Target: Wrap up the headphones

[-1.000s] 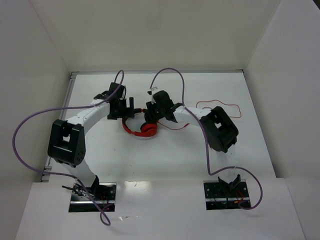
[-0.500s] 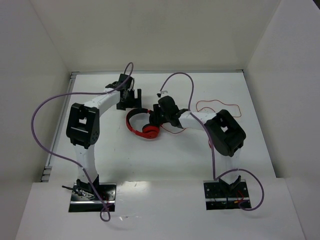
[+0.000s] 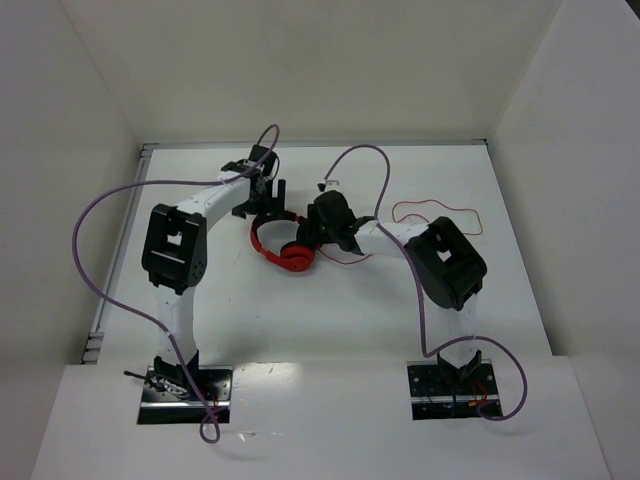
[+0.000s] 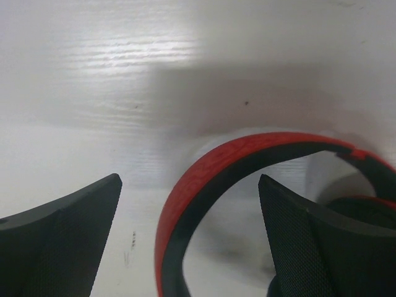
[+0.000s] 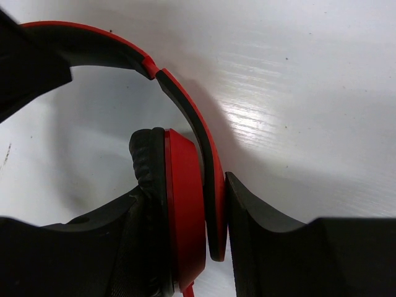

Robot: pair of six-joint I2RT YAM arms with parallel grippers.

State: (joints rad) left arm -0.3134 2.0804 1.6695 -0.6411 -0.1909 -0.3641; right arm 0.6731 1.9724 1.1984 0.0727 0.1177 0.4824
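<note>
The red headphones (image 3: 285,247) lie in the middle of the white table; the headband arcs to the left and a round ear cup (image 3: 296,260) faces up. The thin red cord (image 3: 440,208) loops off to the right. My right gripper (image 5: 213,229) is shut on an ear cup (image 5: 182,210) and the headband end beside it. My left gripper (image 4: 189,216) is open, its fingers (image 4: 68,216) either side of the headband's curve (image 4: 204,179) without touching it. It sits at the headband's far side in the top view (image 3: 265,205).
Thick purple cables (image 3: 95,230) arch over both arms. White walls close in the table at the left, back and right. The table's back edge (image 3: 310,145) runs just behind the left gripper.
The left arm has swung its gripper right and back, coming down over the headband. The right gripper has shifted slightly with the headphones, whose band still faces left.
</note>
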